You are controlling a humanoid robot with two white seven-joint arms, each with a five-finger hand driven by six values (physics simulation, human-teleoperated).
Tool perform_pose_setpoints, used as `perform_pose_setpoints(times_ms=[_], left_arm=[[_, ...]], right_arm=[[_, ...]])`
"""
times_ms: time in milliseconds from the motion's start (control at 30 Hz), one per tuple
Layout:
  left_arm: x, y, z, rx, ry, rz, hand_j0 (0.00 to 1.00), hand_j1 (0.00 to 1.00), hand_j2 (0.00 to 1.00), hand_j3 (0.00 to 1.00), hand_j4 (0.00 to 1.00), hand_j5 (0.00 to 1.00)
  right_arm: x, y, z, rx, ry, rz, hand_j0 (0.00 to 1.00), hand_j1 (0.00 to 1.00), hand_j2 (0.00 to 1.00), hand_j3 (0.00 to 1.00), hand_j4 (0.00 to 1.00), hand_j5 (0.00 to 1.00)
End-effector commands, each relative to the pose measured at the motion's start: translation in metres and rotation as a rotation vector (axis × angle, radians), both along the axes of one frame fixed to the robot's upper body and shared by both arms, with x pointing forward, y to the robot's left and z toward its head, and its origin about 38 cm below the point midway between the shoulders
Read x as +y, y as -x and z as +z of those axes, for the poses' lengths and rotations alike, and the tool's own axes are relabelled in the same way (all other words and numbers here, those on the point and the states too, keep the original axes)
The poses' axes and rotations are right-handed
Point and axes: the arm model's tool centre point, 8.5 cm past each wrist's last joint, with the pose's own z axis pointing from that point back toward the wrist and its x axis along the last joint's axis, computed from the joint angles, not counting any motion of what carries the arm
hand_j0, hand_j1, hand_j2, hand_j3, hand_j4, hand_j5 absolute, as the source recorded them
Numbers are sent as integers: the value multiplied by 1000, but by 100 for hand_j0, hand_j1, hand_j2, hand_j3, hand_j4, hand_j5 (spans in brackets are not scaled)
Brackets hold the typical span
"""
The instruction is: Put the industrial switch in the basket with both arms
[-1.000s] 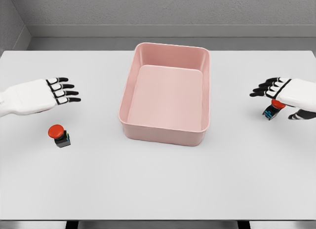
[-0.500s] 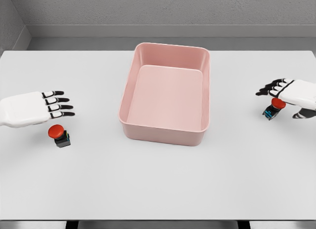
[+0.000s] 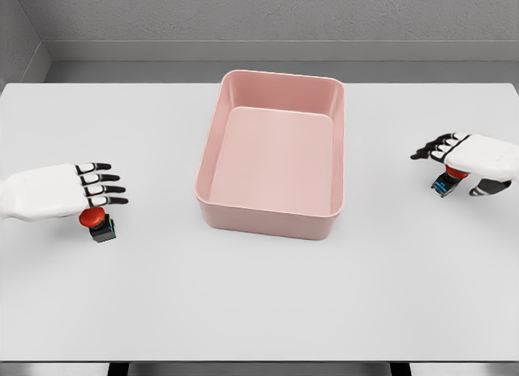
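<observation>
Your left hand (image 3: 61, 191) has dropped lower than it was a second ago and now hangs over the red-capped, black-bodied industrial switch (image 3: 98, 222) at the left, fingers (image 3: 104, 189) stretched flat, gripping nothing. Your right hand (image 3: 469, 155) has sunk too, covering a second red-capped switch with a blue base (image 3: 446, 181); its fingers look loosely extended, not closed on it. Both switches sit on the white surface (image 3: 259, 295), well apart from the empty pink plastic basket (image 3: 276, 216) between them. You are in the reach step. Next, curl each hand around its switch before lifting.
</observation>
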Motion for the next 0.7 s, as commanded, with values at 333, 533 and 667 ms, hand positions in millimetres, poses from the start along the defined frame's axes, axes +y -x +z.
perform_pose_setpoints(times_ms=[333,533,667], left_arm=[[0,8,6,21,28,6,100,100,100,100,100,100],[0,10,4,28,25,4,100,100,100,100,100,100],[2,11,6,26,21,5,100,100,100,100,100,100]], right_arm=[[-3,-7,-5,5,-10,-26,100,100,100,100,100,100],[-4,-7,-5,11,12,-26,71,71,71,71,71,71],[-5,-6,-6,19,18,-27,67,67,67,67,67,67]])
